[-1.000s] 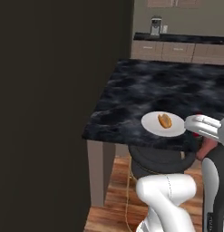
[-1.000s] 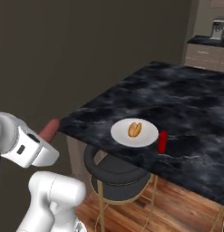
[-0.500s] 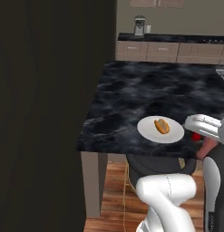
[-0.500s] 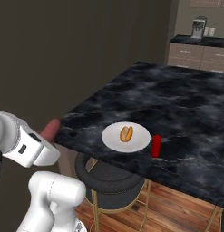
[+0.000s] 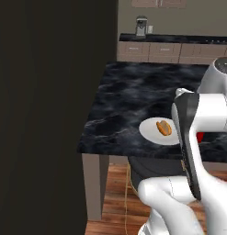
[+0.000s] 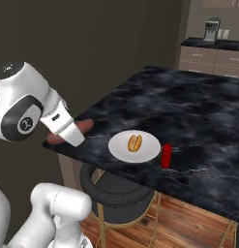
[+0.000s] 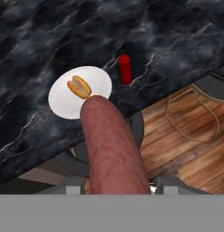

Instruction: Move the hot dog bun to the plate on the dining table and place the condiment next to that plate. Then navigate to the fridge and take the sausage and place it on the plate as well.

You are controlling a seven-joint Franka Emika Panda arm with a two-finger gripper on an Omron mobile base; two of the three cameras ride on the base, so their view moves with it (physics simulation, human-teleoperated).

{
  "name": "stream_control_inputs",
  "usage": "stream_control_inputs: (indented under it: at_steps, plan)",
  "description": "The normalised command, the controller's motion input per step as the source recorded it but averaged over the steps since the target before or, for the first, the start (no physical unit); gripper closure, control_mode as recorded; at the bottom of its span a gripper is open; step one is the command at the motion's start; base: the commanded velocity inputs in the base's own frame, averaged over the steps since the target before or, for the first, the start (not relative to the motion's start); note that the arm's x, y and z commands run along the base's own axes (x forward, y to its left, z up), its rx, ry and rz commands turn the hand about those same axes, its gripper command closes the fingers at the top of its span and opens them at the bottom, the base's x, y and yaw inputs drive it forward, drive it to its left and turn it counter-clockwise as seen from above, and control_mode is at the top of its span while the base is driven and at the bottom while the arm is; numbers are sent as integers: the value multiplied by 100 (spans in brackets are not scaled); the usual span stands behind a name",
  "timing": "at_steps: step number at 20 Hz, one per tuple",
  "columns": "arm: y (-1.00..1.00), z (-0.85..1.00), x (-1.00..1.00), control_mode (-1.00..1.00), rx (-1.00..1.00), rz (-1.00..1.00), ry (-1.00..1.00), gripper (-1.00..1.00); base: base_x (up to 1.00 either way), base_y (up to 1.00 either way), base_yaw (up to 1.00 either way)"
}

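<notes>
**Sausage in hand, plate not yet reached**

The gripper [image 7: 114,188] is closed partway around the sausage [image 7: 111,145], which juts forward between the jaws in the hand view. In the right base view the sausage [image 6: 82,128] pokes out from behind the white forearm, hanging over the table [image 6: 188,106] corner, near the plate [image 6: 122,151] but not above it.

The main risk is the release. The sausage is round and long; let go from height or at a tilt, it could roll across the plate's shallow rim onto the table, or off the nearby edge to the wooden floor [image 7: 186,145], since the plate sits close to that edge. A drop on top of the hot dog bun [image 7: 79,87] could also knock the bun out. A sweep that carries past the plate might tip the red condiment bottle [image 7: 125,69], which stands upright just beside it.

The plate holds only the bun, lying near its centre; whether the bun is split open is hard to judge at this resolution.
</notes>
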Motion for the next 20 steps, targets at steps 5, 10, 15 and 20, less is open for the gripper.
stream_control_inputs:
  at_steps: [5,10,15,20]
  plan:
    - [-37,-33,70,-100,9,-3,21,100,0,0,0]
    - [-13,-47,70,-100,10,0,14,100,0,0,0]
    - [-6,-52,75,-100,12,0,6,100,0,0,0]
    - [-32,-45,55,-100,13,-1,0,100,0,0,0]
